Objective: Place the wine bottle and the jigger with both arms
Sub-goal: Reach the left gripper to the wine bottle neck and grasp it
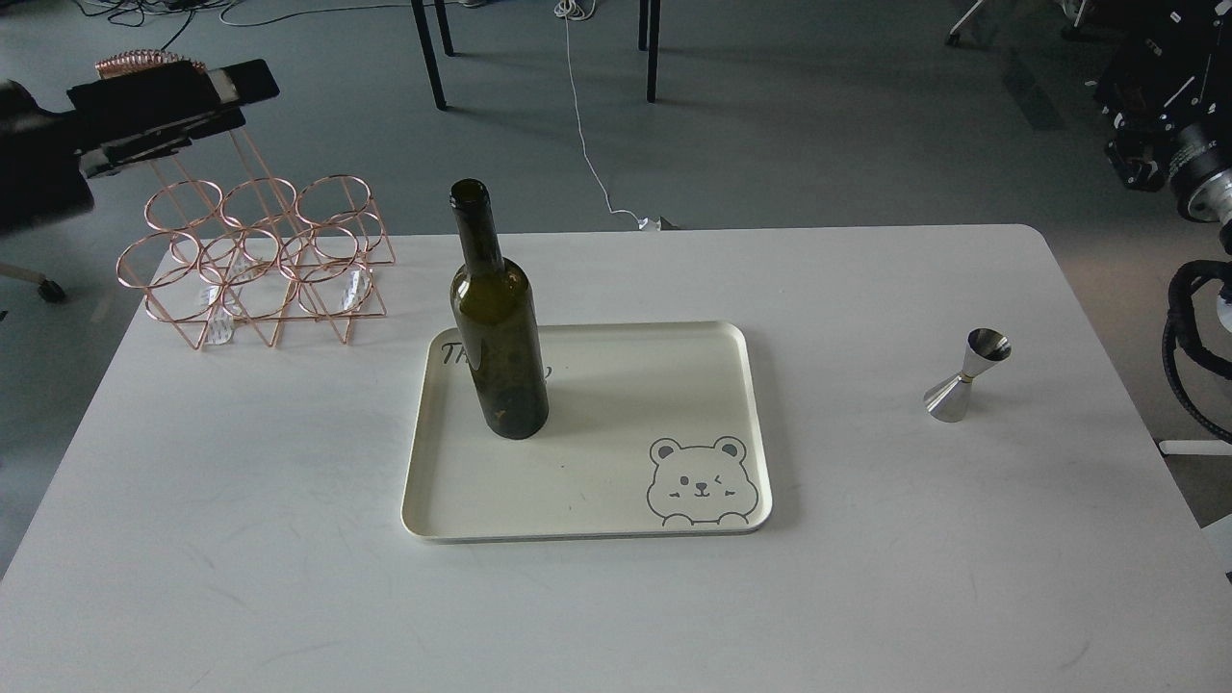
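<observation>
The wine bottle [498, 327], dark olive green and uncorked, stands upright on the left part of a cream tray [626, 404]. The jigger [965, 375], shiny steel with a gold waist band, stands on the white table far right of the tray. My left gripper [255, 101] is high at the upper left, in front of the rack's handle, well away from the bottle; its two black fingers point right, slightly apart and empty. My right arm's dark end [1145, 125] is at the upper right edge, above and behind the jigger; its fingers cannot be told apart.
A copper wire bottle rack [255, 250] stands on the table's back left corner. The tray has a bear drawing [700, 481] at its front right. A looped black cable [1189, 337] hangs at the right edge. Table legs and cables lie on the floor behind.
</observation>
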### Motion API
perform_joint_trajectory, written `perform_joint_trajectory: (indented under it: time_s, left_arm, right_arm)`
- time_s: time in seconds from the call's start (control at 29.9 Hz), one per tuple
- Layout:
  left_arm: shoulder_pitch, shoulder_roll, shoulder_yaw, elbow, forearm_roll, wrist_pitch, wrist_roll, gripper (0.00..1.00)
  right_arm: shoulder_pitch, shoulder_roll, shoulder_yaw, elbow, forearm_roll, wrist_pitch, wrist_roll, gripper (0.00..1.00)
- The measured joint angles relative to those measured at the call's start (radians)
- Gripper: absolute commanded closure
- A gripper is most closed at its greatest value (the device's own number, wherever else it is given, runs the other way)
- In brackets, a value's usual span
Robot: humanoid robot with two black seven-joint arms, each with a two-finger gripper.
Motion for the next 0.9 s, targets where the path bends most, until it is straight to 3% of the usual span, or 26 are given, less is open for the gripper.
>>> perform_joint_trajectory:
  time_s: [0.13,0.33,0.73,0.9]
  left_arm:
    - [0.002,-0.048,0.001,-0.080,0.284,0.061,0.000,0.02]
    - [0.011,-0.169,0.012,-0.097,0.587,0.090,0.000,0.02]
    - [0.016,-0.366,0.031,-0.026,0.643,0.146,0.033,0.06]
    - [0.017,-0.412,0.032,0.026,0.643,0.157,0.052,0.20]
  right_arm:
    - [-0.022,0.002,0.005,-0.011,0.049,0.061,0.000,0.03]
    - [-0.026,0.000,0.036,-0.012,0.056,0.073,0.000,0.03]
    - [-0.028,0.000,0.058,-0.007,0.057,0.073,0.000,0.03]
    - [-0.029,0.001,0.064,-0.005,0.057,0.073,0.000,0.03]
